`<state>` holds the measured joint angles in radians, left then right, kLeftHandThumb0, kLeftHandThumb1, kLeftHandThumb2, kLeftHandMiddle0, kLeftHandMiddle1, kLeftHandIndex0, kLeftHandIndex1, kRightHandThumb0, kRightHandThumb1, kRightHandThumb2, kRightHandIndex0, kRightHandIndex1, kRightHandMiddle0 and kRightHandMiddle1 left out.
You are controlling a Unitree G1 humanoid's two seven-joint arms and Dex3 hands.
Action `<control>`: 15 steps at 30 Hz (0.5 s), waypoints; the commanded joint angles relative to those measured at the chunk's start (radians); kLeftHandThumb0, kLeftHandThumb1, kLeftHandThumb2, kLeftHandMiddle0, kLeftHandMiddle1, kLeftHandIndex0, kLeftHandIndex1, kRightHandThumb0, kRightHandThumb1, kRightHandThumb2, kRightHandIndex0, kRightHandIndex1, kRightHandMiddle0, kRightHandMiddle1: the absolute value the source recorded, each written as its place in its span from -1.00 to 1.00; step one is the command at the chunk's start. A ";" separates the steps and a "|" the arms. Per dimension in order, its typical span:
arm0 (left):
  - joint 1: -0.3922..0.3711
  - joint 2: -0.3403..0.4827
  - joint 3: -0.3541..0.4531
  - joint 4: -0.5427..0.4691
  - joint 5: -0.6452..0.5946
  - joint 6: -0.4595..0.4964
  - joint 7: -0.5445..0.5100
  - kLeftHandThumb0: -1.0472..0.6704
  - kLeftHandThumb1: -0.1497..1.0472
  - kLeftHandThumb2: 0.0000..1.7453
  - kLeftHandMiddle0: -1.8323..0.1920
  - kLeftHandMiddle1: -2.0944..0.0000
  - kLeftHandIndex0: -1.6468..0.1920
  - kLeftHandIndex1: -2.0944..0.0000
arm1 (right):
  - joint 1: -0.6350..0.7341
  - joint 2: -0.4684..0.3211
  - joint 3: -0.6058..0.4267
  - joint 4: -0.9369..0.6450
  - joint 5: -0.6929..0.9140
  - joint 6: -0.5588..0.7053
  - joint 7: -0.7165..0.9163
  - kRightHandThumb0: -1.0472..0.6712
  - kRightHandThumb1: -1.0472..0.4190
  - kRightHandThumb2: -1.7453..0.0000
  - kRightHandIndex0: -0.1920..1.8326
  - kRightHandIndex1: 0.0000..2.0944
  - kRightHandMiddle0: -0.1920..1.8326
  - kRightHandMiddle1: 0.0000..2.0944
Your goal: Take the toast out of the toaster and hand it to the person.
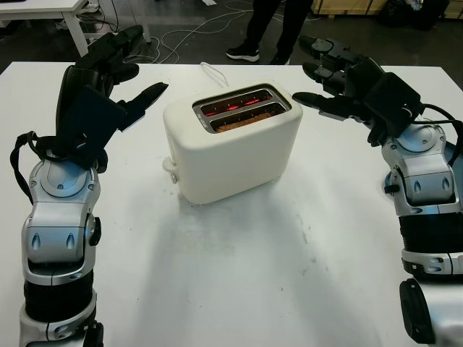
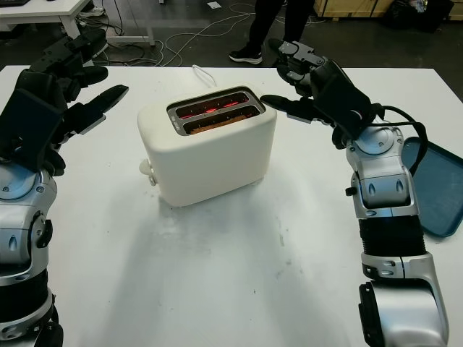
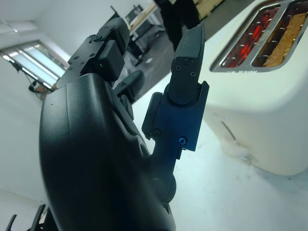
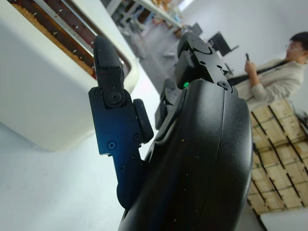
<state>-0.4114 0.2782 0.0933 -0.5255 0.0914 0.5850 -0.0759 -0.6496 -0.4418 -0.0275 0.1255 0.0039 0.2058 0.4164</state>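
Observation:
A white toaster [image 1: 231, 148] stands in the middle of the white table [image 1: 239, 275]. Its farther top slot glows red, and a brown slice of toast [image 1: 242, 121] sits sunk in the nearer slot, also seen as toast [image 3: 288, 41] in the left wrist view. My left hand [image 1: 126, 72] is raised to the left of the toaster, open and holding nothing. My right hand [image 1: 325, 76] is raised to the right of the toaster, level with its top, open and apart from it. A person's legs [image 1: 268, 25] stand beyond the table's far edge.
A blue tray [image 2: 434, 188] lies at the table's right edge beside my right forearm. The toaster's white cord [image 1: 208, 70] runs off the far edge. Cables lie on the floor behind. The person [image 4: 284, 72] stands in the background of the right wrist view.

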 commanded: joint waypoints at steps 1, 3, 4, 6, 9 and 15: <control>0.004 0.003 -0.001 -0.003 0.008 0.003 0.003 -0.38 0.79 -0.84 0.75 0.12 0.38 0.87 | -0.015 -0.008 -0.001 0.003 -0.003 -0.026 0.002 -0.35 -0.83 0.92 -0.56 -0.98 -0.54 -0.99; 0.002 0.003 0.002 -0.001 0.002 0.002 -0.002 -0.39 0.79 -0.84 0.76 0.12 0.38 0.88 | -0.014 -0.011 0.001 -0.009 -0.006 -0.011 0.001 -0.33 -0.83 0.92 -0.56 -0.98 -0.54 -0.99; 0.000 0.002 0.003 -0.001 0.000 0.004 -0.003 -0.39 0.79 -0.84 0.76 0.12 0.39 0.88 | -0.014 -0.013 0.001 -0.013 -0.006 -0.006 0.002 -0.33 -0.83 0.91 -0.56 -0.98 -0.54 -0.99; -0.002 0.001 0.002 0.001 -0.002 0.005 -0.003 -0.39 0.79 -0.84 0.76 0.12 0.39 0.88 | -0.014 -0.014 0.000 -0.012 -0.004 -0.007 0.005 -0.33 -0.83 0.90 -0.57 -0.99 -0.55 -1.00; -0.003 0.006 -0.003 0.003 0.008 0.001 0.000 -0.39 0.79 -0.84 0.76 0.12 0.38 0.87 | -0.016 -0.013 -0.002 -0.009 0.000 -0.005 0.005 -0.32 -0.83 0.91 -0.57 -0.99 -0.55 -1.00; -0.006 0.001 -0.002 0.003 0.007 0.000 0.000 -0.39 0.79 -0.84 0.75 0.11 0.38 0.87 | -0.019 -0.016 0.001 -0.004 -0.003 -0.017 0.010 -0.32 -0.83 0.91 -0.57 -0.99 -0.55 -1.00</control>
<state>-0.4115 0.2779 0.0907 -0.5251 0.0962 0.5850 -0.0765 -0.6535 -0.4478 -0.0273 0.1259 0.0041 0.2035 0.4198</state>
